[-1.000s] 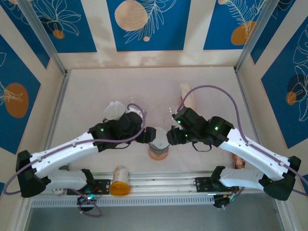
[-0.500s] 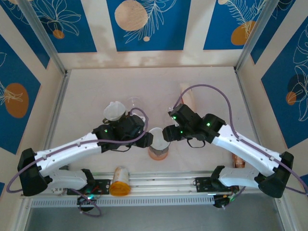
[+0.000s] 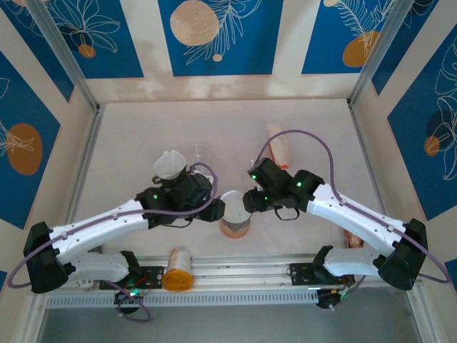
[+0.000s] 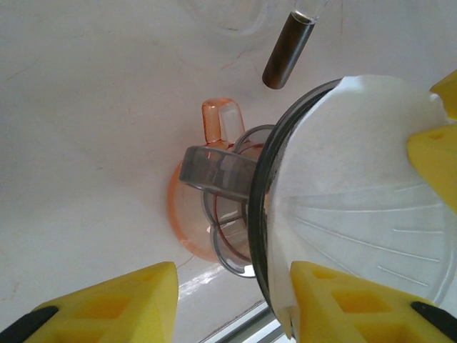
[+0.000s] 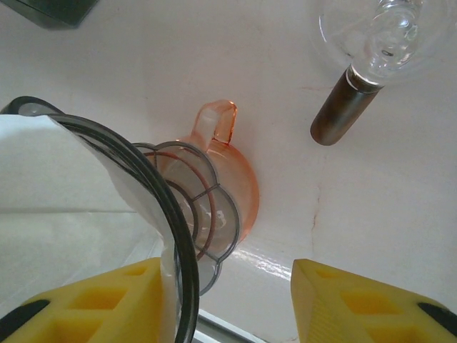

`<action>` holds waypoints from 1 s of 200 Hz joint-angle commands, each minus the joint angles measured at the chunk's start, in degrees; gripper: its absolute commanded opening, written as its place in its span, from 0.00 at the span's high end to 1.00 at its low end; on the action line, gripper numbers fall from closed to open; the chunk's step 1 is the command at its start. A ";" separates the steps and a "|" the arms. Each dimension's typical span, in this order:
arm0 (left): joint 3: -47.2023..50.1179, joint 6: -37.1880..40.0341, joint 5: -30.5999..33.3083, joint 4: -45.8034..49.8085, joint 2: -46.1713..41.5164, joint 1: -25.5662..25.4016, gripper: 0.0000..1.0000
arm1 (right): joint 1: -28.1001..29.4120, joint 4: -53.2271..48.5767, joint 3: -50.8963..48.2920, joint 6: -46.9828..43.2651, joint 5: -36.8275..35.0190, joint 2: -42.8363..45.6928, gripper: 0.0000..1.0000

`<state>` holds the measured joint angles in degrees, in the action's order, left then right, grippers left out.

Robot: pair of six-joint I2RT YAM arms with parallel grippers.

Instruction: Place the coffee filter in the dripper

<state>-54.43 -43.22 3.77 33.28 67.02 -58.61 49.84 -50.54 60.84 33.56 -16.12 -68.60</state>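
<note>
Dripper (image 3: 234, 206): upright near the middle of the table (image 3: 143, 128), between the two arms. It has a clear ribbed cone, a dark rim and a grey handle, and it sits on an orange cup (image 5: 239, 171).
Coffee filter (image 4: 357, 143): white paper inside the dripper, lying against the inner wall. Its upper edge reaches the rim.
Left gripper (image 4: 232, 275): at the dripper's left side, jaws about half spread and straddling the rim. One yellow finger is over the cone in front of the filter paper. The other is outside, with bare table showing between it and the wall. No clamp on anything is seen.
Right gripper (image 5: 228, 266): at the dripper's right side, in a mirrored pose, jaws about half spread across the rim. One finger is over the filter; the other is outside and well clear of the wall. Nothing is seen gripped.
Filter relative to grippers: it lies between the two grippers, just beside each inner finger. Whether the fingers touch the paper cannot be told.
Glass vessel (image 5: 385, 28): on the table beyond the orange cup, apart from it, with a brown handle (image 5: 343, 107) pointing toward the cup.
</note>
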 commanded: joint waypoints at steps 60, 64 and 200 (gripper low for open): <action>1.66 -1.27 -1.31 -1.53 -1.86 0.54 0.54 | 0.84 2.26 2.72 -1.07 0.40 -1.40 0.35; 1.64 -1.25 -1.31 -1.63 -1.74 0.56 0.54 | 0.99 2.16 3.14 -1.26 0.48 -1.83 0.35; 1.27 -0.90 -1.46 -2.16 -0.49 0.62 0.54 | 4.82 -0.87 4.13 -5.08 -5.91 -13.73 0.31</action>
<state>-53.15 -43.62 3.11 32.01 66.15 -58.61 54.06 -50.33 64.49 29.45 -20.03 -81.01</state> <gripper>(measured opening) 0.462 0.686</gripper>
